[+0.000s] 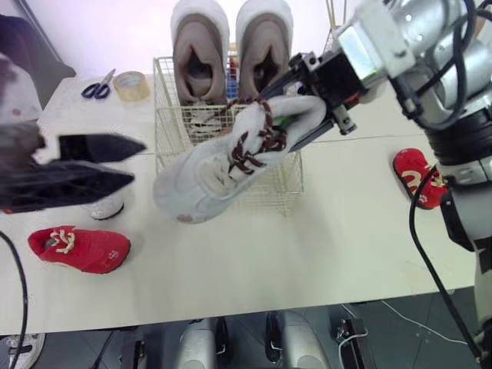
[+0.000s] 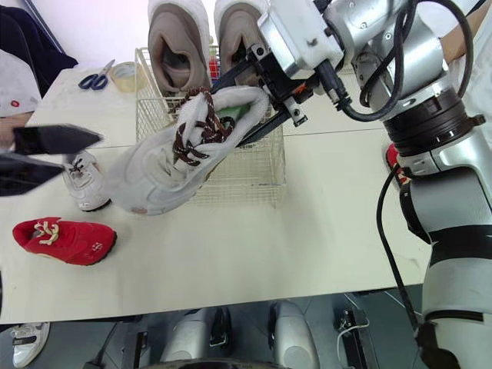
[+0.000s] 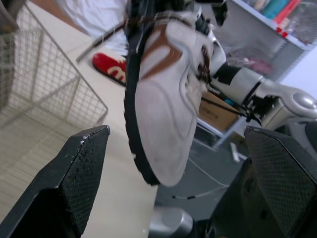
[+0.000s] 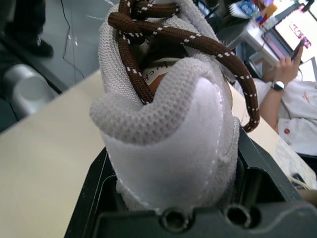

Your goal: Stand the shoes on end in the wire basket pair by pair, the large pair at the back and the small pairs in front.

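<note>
Right fingers [image 4: 94, 193] are clamped on the heel of the grey shoe [image 1: 207, 173], holding it in the air just in front of the wire basket [image 1: 173, 123], toe dipping toward 8 o'clock. The large pair [image 1: 200, 54] stands on end at the basket's 12 o'clock side. Left fingers [image 1: 92, 146] hang spread apart out at 9 o'clock. One red shoe [image 1: 81, 247] lies on the table [image 1: 307, 246] at 8 o'clock.

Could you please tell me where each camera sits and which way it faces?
Left eye: on the head, looking forward and down at table and basket; left gripper and right gripper show.
Right eye: beside it, same scene.
Left wrist: along the open left gripper at the grey shoe; right arm beyond.
Right wrist: along the right gripper, shut on the shoe's heel.
All share the shoe.
</note>
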Robot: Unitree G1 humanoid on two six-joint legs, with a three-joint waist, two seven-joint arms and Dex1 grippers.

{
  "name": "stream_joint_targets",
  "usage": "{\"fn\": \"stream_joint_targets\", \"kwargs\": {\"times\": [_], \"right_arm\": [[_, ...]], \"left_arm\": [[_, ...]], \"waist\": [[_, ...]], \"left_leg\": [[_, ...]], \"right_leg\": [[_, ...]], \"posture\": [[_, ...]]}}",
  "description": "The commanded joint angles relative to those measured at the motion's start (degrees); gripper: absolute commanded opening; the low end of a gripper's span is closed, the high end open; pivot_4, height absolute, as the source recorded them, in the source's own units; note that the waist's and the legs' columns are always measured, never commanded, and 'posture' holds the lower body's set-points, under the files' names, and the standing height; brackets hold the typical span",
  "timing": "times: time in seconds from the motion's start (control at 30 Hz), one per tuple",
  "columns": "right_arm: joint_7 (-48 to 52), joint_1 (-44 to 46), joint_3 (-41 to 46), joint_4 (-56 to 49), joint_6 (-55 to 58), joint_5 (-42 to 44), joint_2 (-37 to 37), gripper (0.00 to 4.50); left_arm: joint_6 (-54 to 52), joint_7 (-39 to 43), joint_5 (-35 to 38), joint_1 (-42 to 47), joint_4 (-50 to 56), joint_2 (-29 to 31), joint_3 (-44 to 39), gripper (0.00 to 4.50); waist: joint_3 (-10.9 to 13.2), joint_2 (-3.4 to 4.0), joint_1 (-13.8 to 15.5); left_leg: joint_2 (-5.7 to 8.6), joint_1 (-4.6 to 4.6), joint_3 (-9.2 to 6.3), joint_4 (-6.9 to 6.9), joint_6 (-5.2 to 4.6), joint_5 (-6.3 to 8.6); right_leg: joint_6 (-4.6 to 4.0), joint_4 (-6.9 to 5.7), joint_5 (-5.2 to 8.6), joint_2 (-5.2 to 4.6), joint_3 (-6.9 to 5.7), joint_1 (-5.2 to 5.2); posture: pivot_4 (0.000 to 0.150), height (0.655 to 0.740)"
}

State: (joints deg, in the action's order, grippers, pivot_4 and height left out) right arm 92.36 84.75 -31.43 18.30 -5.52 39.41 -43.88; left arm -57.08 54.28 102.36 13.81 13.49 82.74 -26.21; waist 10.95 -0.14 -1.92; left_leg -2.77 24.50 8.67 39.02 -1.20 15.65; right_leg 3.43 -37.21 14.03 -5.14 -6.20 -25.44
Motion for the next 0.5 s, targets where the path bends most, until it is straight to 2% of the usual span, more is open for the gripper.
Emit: {"fn": "stream_joint_targets", "kwargs": {"times": [0.03, 0.23, 0.47, 0.5], "right_arm": [[0.1, 2.5, 2.0, -2.1, 1.1, 1.3, -0.7, 1.81], [0.1, 2.5, 3.6, -2.1, 3.0, 0.0, -0.4, 1.81], [0.1, 2.8, 5.0, -0.8, 4.1, -2.1, 0.6, 1.81], [0.1, 2.8, 5.1, -1.0, 4.4, -1.9, 0.7, 1.80]], "left_arm": [[-0.8, 2.5, -3.3, 7.8, -0.8, -2.8, 6.2, 4.50], [-4.2, 4.1, -8.1, 13.9, 0.2, -9.5, 11.7, 4.50], [-4.6, -1.2, -9.9, 16.2, 1.4, -17.5, 12.6, 4.50], [-4.5, -2.4, -9.9, 16.6, 1.2, -18.6, 12.6, 4.25]], "waist": [[0.0, -0.10, 0.0], [0.1, -0.13, -0.1], [0.1, -0.16, 0.0], [0.1, -0.16, 0.0]], "left_leg": [[-0.01, 0.01, 0.00, 0.01, 0.00, 0.00], [0.00, 0.01, 0.00, 0.06, -0.03, 0.00], [-0.02, 0.02, -0.03, 0.14, -0.04, -0.01], [-0.02, 0.01, -0.04, 0.14, -0.04, -0.01]], "right_leg": [[0.00, 0.00, 0.00, 0.00, 0.00, -0.01], [0.01, -0.01, 0.00, -0.02, 0.02, 0.01], [0.01, -0.06, 0.00, -0.01, 0.03, 0.03], [0.01, -0.06, 0.00, -0.02, 0.03, 0.03]], "posture": [[0.150, 0.7400], [0.150, 0.7400], [0.150, 0.7400], [0.150, 0.7400]]}}
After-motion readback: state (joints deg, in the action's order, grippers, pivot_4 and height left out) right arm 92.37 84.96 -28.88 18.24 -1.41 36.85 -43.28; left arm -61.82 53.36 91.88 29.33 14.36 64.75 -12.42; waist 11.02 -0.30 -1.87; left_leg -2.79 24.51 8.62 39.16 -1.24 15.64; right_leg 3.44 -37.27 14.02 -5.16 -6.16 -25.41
